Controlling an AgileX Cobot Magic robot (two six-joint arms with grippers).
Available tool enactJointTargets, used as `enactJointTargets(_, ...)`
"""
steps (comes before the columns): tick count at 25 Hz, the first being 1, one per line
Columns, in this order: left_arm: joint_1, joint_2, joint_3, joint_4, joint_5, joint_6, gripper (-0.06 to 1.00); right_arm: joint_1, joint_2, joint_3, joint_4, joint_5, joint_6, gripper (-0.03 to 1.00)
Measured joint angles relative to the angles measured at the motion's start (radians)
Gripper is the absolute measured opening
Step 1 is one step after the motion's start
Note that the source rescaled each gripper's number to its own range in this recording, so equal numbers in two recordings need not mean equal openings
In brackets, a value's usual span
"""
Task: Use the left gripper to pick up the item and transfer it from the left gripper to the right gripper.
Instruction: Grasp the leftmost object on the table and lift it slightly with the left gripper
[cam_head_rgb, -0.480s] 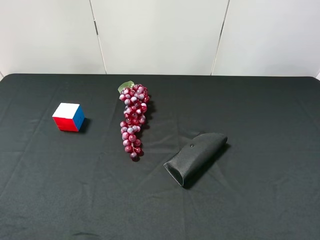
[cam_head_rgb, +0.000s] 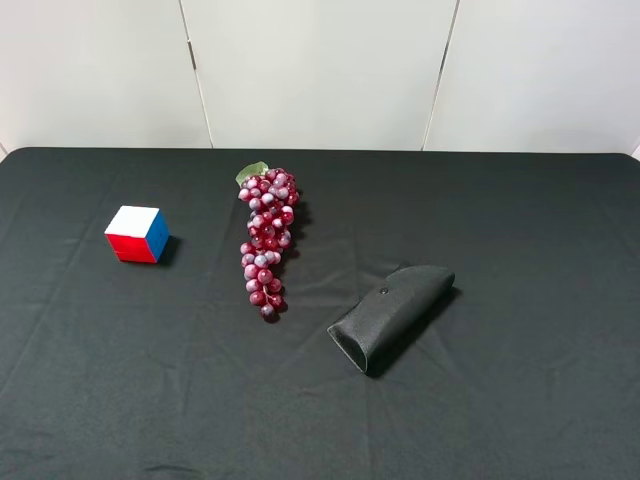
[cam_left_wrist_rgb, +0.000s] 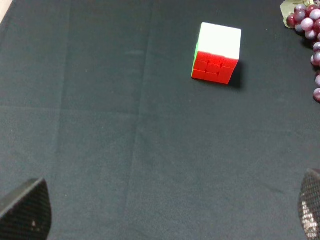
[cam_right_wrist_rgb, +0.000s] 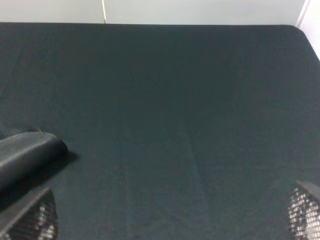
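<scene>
Gaping wide, the left gripper (cam_left_wrist_rgb: 167, 215) holds nothing. Only its two black, mesh-patterned fingertips (cam_left_wrist_rgb: 26, 212) show, at opposite edges of its wrist view, with bare table (cam_left_wrist_rgb: 100, 150) between them. Ahead of those tips and well apart from them, the cube (cam_left_wrist_rgb: 216, 52) rests flat on the table. Its white face is up and its red face is toward the camera. A thin sliver down one side seems green, though too little of it shows to be sure.

The right gripper (cam_right_wrist_rgb: 167, 217) is spread just as wide and is likewise empty. A rounded end of the pouch (cam_right_wrist_rgb: 27, 150) lies near one of its fingertips.

From the high camera, the cube sits at about 10 o'clock from the table's middle, with a blue face on its 3 o'clock side. The grapes (cam_head_rgb: 267, 240) lie at 3 o'clock from the cube, well apart from it. The bunch stretches from 12 to 6 o'clock, with a green leaf (cam_head_rgb: 251, 173) at its 12 o'clock end. The pouch lies at 4 o'clock from the bunch's lower tip, near it but not touching. Its long axis slants from 8 to 2 o'clock, and a small stud shows on its upper face. Pale wall panels (cam_head_rgb: 320, 70) rise behind the table's 12 o'clock edge.
</scene>
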Motion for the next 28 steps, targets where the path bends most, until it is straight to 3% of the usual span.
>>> enactJointTargets(28,0.000,0.000,0.000,-0.010,0.002,0.000,0.99,0.000,0.000,0.000,0.000,0.001,0.000,1.00)
